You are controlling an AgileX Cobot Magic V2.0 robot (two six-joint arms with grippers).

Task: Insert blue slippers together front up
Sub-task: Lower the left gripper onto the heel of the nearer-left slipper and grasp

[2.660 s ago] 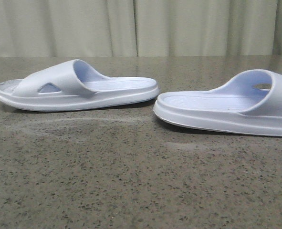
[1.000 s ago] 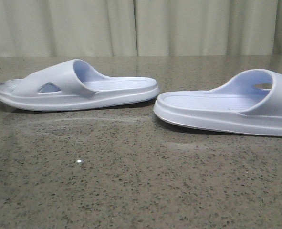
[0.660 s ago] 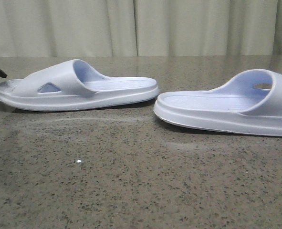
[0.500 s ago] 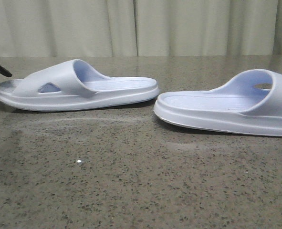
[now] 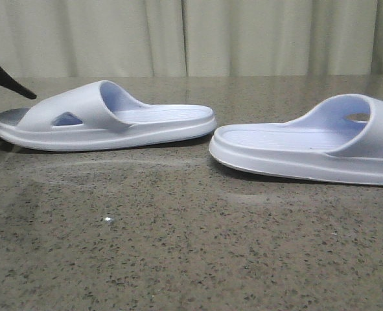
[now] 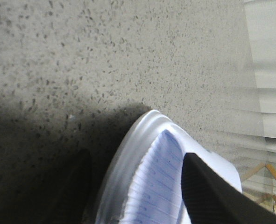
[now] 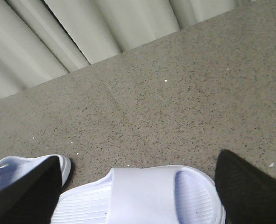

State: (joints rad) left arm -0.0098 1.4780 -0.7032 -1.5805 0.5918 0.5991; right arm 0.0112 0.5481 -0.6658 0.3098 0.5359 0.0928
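Two pale blue slippers lie flat on the table, soles down. The left slipper (image 5: 107, 116) has its front end at the far left; the right slipper (image 5: 308, 146) points right, with its front cut off by the frame edge. My left gripper (image 6: 138, 186) is open and straddles the left slipper's (image 6: 152, 177) front end, one finger on each side without touching. In the front view, one dark finger (image 5: 6, 79) of it and a small part of the other show. My right gripper (image 7: 140, 193) is open above the right slipper (image 7: 142, 196), its fingers standing wide of the strap on both sides. It is out of the front view.
The dark speckled stone table (image 5: 178, 246) runs back to a pale pleated curtain (image 5: 243, 35). The heel of the left slipper (image 7: 4, 170) shows beside the right gripper's finger. A gap of table separates the two slippers.
My left gripper's finger has come in from the left edge and moved right, over the left slipper's front end. Neither slipper has moved.
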